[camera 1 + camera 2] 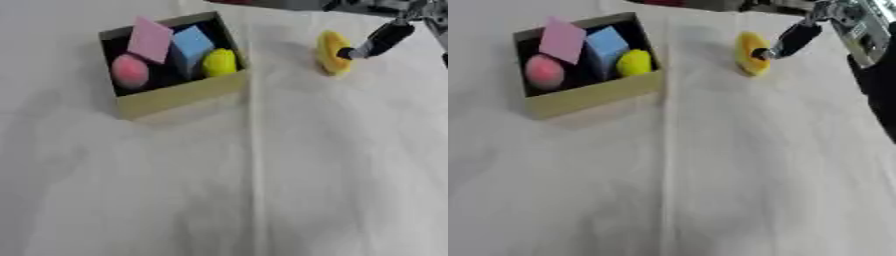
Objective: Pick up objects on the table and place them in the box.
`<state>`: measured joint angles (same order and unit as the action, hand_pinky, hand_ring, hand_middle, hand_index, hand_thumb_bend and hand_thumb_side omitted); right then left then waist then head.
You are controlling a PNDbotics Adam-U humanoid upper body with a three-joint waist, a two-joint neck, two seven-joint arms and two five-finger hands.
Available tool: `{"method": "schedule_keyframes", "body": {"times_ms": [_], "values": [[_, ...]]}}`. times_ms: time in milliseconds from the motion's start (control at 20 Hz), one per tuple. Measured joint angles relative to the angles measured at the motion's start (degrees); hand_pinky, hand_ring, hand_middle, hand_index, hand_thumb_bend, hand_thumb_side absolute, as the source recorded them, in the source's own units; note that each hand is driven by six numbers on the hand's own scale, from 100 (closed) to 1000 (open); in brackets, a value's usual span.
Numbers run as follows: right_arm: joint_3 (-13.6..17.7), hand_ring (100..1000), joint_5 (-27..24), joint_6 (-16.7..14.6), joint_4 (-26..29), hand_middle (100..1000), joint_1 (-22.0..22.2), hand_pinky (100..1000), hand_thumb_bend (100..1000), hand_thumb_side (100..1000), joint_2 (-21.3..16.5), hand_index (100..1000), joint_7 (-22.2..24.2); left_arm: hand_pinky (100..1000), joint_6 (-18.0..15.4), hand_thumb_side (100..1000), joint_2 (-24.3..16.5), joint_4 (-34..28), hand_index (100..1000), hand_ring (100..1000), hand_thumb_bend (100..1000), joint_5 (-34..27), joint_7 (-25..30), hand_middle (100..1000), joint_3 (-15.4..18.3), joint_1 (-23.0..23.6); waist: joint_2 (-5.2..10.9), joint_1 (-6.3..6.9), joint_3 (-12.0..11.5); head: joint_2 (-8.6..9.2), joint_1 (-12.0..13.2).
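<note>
White table (306, 190); right hand (791, 40) fingertip touching yellow object (332, 52).

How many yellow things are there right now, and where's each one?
2. One yellow ball sits inside the box, at its right side beside the blue block. One yellow piece stands on the table right of the box, touched by the right hand. Others may be hidden inside.

At about one o'clock in both views the right hand (833, 22) is seen as a mix of black and silver parts. A slim black finger (794, 39) with a small pale silvery joint behind its black tip is shown, joined to bright metal linkage pieces. A silver-grey plate with dark spots, perhaps screws, is bordered by a broad black mass at three o'clock.
</note>
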<state>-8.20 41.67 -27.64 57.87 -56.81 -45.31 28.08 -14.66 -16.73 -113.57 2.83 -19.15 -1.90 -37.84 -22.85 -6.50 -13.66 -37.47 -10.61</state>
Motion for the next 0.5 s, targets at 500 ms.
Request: {"method": "schedule_keyframes", "body": {"times_ms": [500], "values": [[1.32,904,4.84,0.96,-6.21,840,-1.24,858,410,281,2.46,911,-1.57,711,0.00,514,0.00,0.00,798,732,515,0.00,-0.01,669,0.00,-0.11,-0.61,0.07,-0.21,0.82,0.46]]}}
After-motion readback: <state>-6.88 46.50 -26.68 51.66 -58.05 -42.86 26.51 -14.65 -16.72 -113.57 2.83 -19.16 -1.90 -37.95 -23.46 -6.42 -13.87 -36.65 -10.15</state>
